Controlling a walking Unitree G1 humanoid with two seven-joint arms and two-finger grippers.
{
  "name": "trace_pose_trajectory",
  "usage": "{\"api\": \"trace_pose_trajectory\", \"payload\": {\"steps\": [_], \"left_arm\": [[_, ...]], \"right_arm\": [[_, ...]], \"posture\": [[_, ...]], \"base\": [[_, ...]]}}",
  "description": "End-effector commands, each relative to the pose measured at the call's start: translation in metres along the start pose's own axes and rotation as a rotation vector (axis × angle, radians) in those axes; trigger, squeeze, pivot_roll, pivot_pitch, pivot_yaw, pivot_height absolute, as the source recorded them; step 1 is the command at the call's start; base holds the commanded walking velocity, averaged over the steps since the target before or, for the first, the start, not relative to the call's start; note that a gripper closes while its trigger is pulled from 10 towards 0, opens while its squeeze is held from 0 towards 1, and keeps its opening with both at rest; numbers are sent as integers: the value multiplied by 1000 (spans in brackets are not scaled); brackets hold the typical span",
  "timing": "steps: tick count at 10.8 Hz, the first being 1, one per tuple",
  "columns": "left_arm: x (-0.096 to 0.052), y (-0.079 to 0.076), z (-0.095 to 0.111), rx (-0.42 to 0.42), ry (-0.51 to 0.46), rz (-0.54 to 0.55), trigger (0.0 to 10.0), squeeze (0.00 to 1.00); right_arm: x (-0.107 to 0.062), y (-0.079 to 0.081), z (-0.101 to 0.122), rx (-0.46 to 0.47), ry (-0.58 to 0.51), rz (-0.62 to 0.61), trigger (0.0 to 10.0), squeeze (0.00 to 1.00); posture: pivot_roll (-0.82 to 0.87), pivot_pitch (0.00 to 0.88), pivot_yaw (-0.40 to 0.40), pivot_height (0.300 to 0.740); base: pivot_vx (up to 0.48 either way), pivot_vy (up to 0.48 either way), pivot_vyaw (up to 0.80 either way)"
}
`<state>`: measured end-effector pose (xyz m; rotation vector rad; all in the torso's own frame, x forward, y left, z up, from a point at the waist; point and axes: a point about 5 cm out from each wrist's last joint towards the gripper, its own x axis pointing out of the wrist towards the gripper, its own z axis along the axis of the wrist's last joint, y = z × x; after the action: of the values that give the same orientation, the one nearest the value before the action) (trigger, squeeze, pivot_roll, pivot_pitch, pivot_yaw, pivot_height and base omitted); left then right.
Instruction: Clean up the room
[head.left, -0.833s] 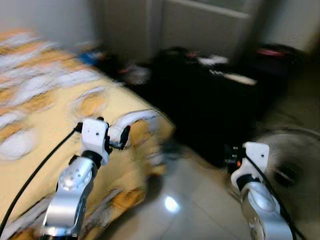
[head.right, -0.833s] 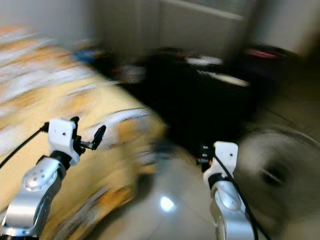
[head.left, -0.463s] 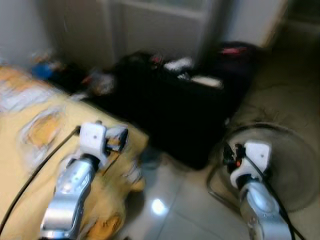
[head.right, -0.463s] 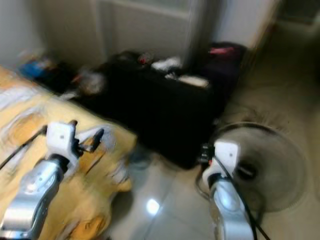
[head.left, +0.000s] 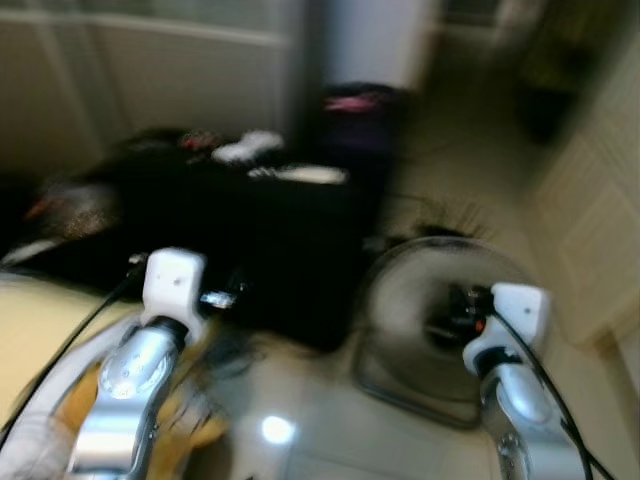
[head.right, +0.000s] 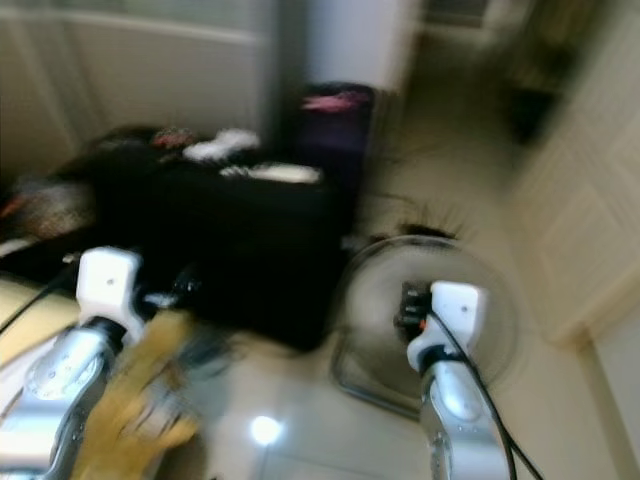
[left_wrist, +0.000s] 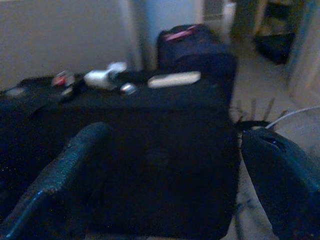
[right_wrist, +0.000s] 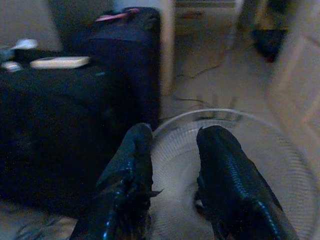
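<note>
While view blurs — one fan, two suitcases.

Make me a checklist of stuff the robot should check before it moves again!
1. Picture sharp enough to aim: not ok, the head views are blurred.
2. Left claw open and empty: ok, its fingers stand wide apart with nothing between them.
3. Right claw empty: ok, a gap shows between its fingers and nothing is in it.
4. Floor ahead free: not ok, a fan stands right in front of the right claw.
5. Black case apart from the left claw: cannot tell, too blurred.
6. Things on the case, like the white bar, lying steady: ok.
</note>
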<state>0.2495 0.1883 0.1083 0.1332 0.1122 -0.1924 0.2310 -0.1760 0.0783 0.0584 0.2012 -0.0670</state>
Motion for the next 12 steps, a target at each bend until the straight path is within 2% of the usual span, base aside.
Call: {"api": "trace_pose_trajectory", "payload": {"steps": [1, 3, 4, 6, 7, 10, 12], "left_arm": [[-1, -4, 4, -21, -24, -7, 10000, 0], [-9, 1, 1, -18, -29, 56, 10000, 0], [-20, 9, 1, -20, -48, 126, 10000, 0], [-29, 12, 1, 9, -40, 138, 10000, 0], [-36, 10, -1, 31, -19, 132, 10000, 0], [-34, 7, -1, 26, -16, 122, 10000, 0], [-36, 6, -1, 42, -3, 113, 10000, 0]], "right_arm": [[-1, -9, 3, -14, -19, -28, 10000, 0], [0, -10, 8, -37, -37, -24, 10000, 0], [0, -6, 15, -55, -71, 36, 10000, 0], [2, -4, 17, -73, -68, 69, 10000, 0], [4, -2, 16, -124, -72, 98, 10000, 0], [5, -4, 10, -126, -39, 95, 10000, 0], [7, -6, 12, -103, -74, 94, 10000, 0]], "posture": [[-62, 0, 30, 740], [-63, 0, 29, 740], [-55, 0, 24, 740], [-38, 0, 16, 740], [-30, 0, 12, 740], [-21, 0, 12, 740], [-9, 0, 10, 740]], "base": [[307, 0, -781], [148, 0, -759], [0, 0, 0], [0, 0, 0], [0, 0, 0], [0, 0, 0], [0, 0, 0]]}}
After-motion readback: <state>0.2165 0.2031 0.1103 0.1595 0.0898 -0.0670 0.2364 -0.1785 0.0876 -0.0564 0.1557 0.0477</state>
